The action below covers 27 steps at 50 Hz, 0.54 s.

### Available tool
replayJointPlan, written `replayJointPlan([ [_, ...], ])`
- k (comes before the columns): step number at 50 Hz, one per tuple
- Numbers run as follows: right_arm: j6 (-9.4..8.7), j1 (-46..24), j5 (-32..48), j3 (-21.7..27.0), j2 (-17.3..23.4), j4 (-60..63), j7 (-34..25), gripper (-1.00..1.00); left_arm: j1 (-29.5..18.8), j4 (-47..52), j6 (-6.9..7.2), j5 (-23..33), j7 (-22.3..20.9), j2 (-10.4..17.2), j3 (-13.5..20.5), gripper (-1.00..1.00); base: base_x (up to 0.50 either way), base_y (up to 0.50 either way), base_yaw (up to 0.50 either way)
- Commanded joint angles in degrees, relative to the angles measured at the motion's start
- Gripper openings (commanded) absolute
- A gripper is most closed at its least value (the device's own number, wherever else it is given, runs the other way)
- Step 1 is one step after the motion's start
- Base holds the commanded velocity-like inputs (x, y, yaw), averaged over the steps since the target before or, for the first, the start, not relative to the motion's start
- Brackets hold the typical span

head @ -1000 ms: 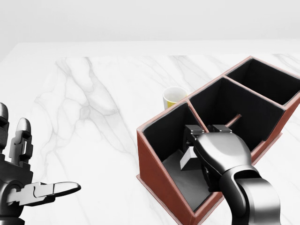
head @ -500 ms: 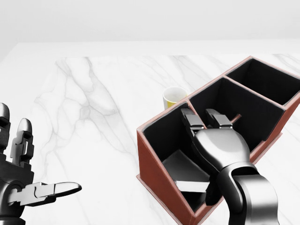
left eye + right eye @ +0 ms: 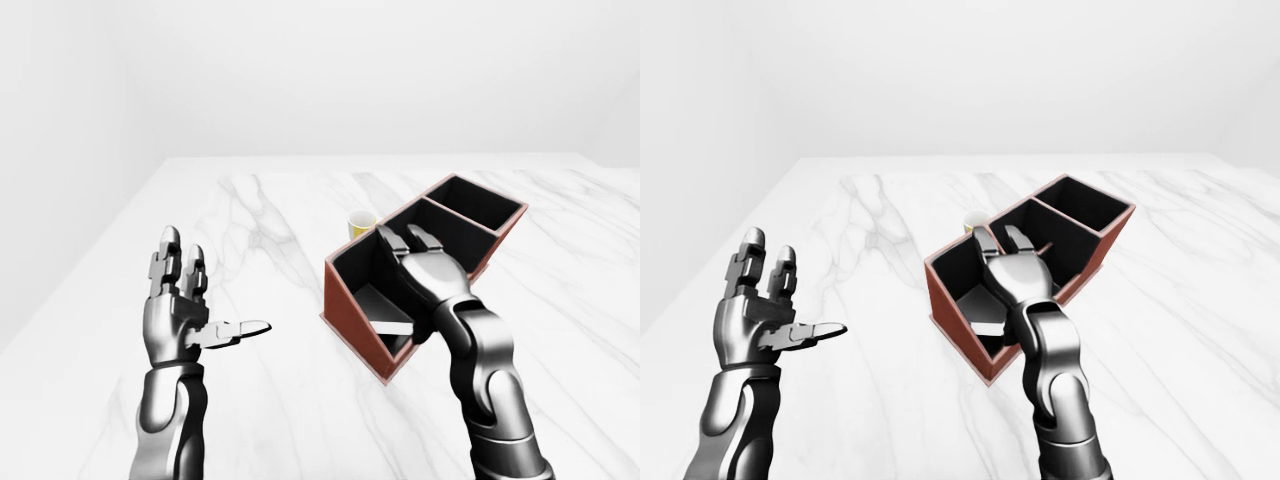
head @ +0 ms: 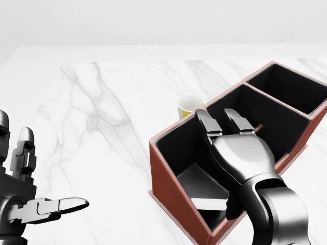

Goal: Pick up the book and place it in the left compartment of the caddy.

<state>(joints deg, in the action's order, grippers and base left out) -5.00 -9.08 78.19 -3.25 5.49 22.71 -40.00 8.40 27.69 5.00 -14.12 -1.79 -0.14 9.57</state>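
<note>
Since the earlier frame, the right hand (image 4: 225, 127) has released and lifted, fingers spread, holding nothing. Left to right: left hand (image 4: 23, 191), open and empty, over the white marble surface (image 4: 102, 112); black book (image 4: 202, 189) standing on edge in the red-brown three-compartment caddy's (image 4: 168, 189) left compartment. Risk: the withdrawing hand could catch the divider and shift the caddy.

Bare simulated test scene, no real room. White marble-veined surface (image 3: 270, 230) ran to blank white walls (image 3: 320, 70). Only props: brown three-compartment caddy (image 4: 171, 191), black book, yellow cup (image 4: 188, 104). Flat render lighting.
</note>
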Motion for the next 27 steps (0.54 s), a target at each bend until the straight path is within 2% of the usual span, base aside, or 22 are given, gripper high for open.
replayJointPlan([
  [1,0.0,-4.55,-9.94,-7.5,13.68,8.53,0.0,1.0,-0.09,-0.46,0.0,-0.17,0.06,0.06,0.12,1.0,0.0,0.0,0.0],
  [3,0.0,-8.54,-15.91,-11.43,22.72,13.95,0.0,1.0,-0.32,-0.79,0.0,-0.21,0.07,0.11,0.19,1.0,0.0,0.0,0.0],
  [5,0.0,-12.64,-21.18,-13.15,29.96,18.72,0.0,1.0,-0.33,-0.9,0.0,-0.19,0.09,0.11,0.19,1.0,0.0,0.0,0.0],
  [8,0.0,-17.36,-27.42,-12.85,37.81,23.61,0.0,1.0,-0.23,-0.67,0.0,-0.22,0.12,0.12,0.18,1.0,0.0,0.0,0.0],
  [11,0.0,-19.95,-31.47,-11.15,42.84,26.95,0.0,1.0,-0.17,-0.7,0.0,-0.25,0.07,0.1,0.21,1.0,0.0,0.0,0.0],
  [20,0.0,-22.72,-34.67,-4.1,46.91,34.09,0.0,1.0,-0.06,-0.42,0.0,-0.28,-0.04,0.11,0.25,1.0,0.0,0.0,0.0],
  [24,0.0,-19.96,-30.62,-3.19,44.36,37.0,0.0,1.0,0.05,-0.4,0.0,-0.2,-0.11,0.02,0.12,1.0,0.0,0.0,0.0],
  [25,0.0,-17.27,-27.07,-3.13,41.39,37.21,0.0,1.0,0.11,-0.66,0.0,0.02,-0.16,-0.05,-0.09,1.0,0.0,0.0,0.0],
  [26,0.0,-16.63,-26.59,-2.89,40.75,37.27,0.0,1.0,0.12,-0.69,0.0,0.03,-0.15,-0.05,-0.11,1.0,0.0,0.0,0.0],
  [27,0.0,-15.37,-23.33,-2.69,38.06,37.29,0.0,1.0,0.3,-0.53,0.0,0.11,-0.16,-0.08,-0.25,1.0,0.0,0.0,0.0],
])
